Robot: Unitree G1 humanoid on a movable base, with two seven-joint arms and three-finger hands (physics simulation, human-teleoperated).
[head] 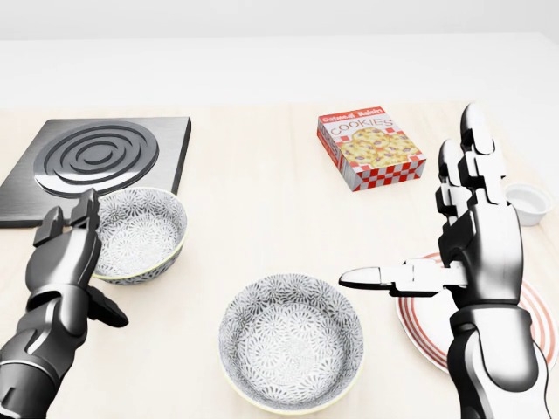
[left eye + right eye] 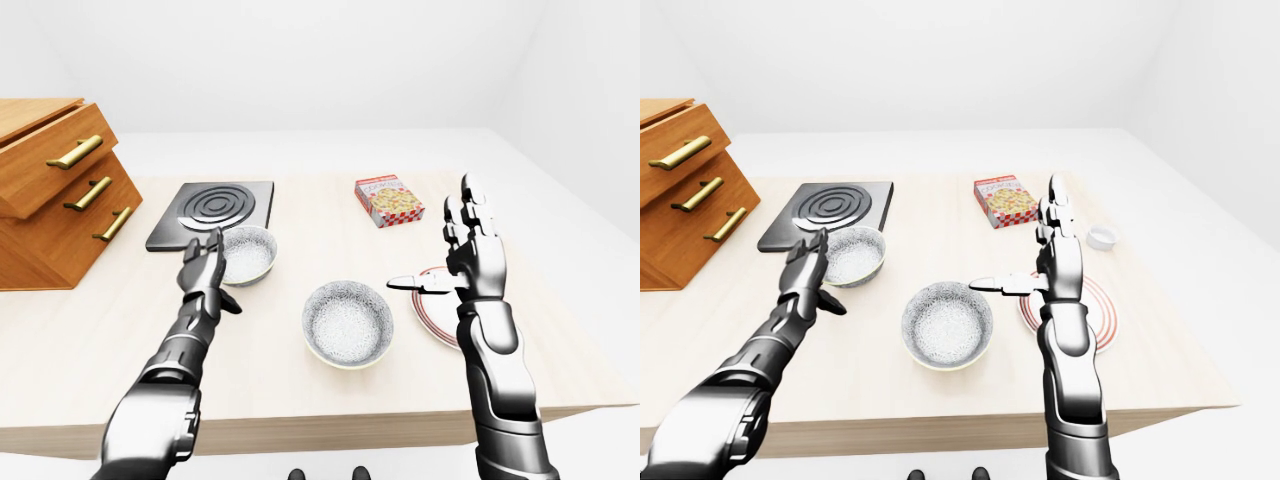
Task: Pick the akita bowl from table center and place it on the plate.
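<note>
The akita bowl [image 1: 291, 349], grey-patterned with a pale rim, sits at the table's middle, low in the head view, and nothing touches it. Just right of it lies the red-striped plate [image 1: 421, 327], partly hidden by my right forearm. My right hand [image 1: 417, 209] is held upright and open above the plate's left edge, with its thumb pointing left over the gap between bowl and plate. At the lower left my left hand [image 1: 87, 271] is open, beside a second patterned bowl [image 1: 140, 234] and holding nothing.
A cookies box [image 1: 369, 148] lies above the plate. A black hob plate [image 1: 96, 161] sits at the upper left and a small white ramekin [image 1: 529, 201] at the right edge. A wooden drawer unit [image 2: 50, 190] stands on the table's left side.
</note>
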